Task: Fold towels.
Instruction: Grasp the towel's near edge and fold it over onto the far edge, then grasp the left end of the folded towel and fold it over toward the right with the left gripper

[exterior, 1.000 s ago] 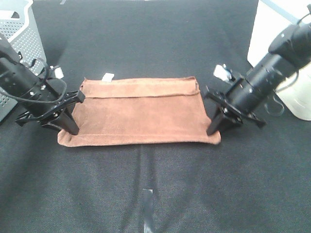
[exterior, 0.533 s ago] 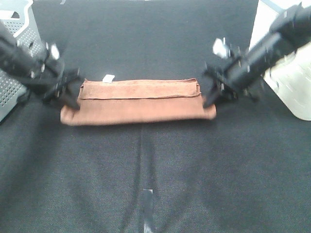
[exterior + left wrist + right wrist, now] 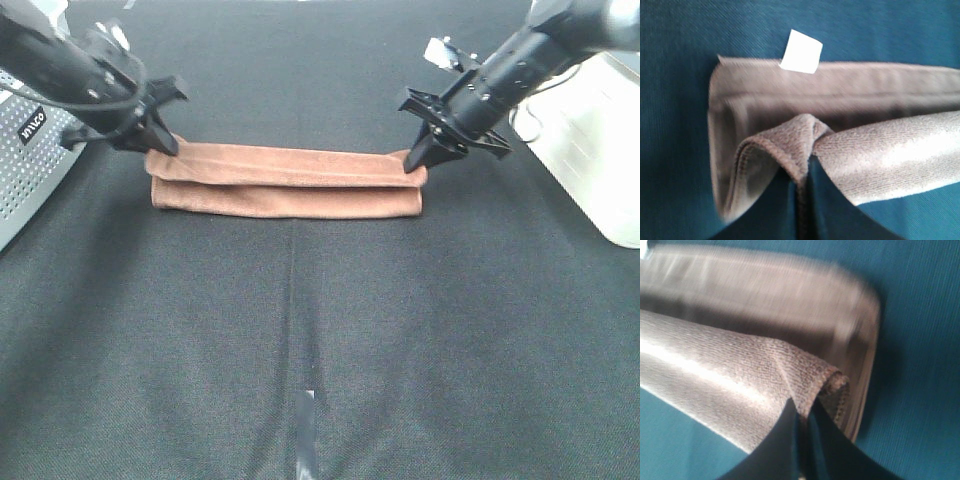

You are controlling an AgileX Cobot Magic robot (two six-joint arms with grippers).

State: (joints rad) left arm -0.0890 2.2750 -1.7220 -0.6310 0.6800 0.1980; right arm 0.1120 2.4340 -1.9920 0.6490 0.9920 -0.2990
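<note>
Towel lies as a long narrow band across the counter, toward 12 o'clock from the counter's middle, with its long axis running 9 to 3. Left hand is at the band's 9 o'clock end and right hand at the 3 o'clock end.

Both hands are pinched closed on towel corners. The left wrist view shows the left hand nipping a hemmed corner, with the layer below spread flat and the white tag at that layer's outer edge. The right wrist view shows the right hand clamped on the opposite corner the same way. The lower layer is blurred there.

Step in hand looks like a lengthwise fold, carrying the gripped hem over onto the far hem.
- Move both hands at the same height and pace so the edge lands square.
- Pull gently apart toward 9 and 3 so the middle doesn't sag or wrinkle.
- Line up hem on hem, using the tag edge as reference.
- Lower onto the cloth before opening, and don't drag the bottom layer along.

Surface is dark woven fabric, probably grippy, so the bottom layer should stay put. A tape strip sits at 6 o'clock. A perforated white bin is at 9 o'clock, near the left arm. A white unit is at 3 o'clock, close to the right arm, so watch elbow clearance on both sides.
</note>
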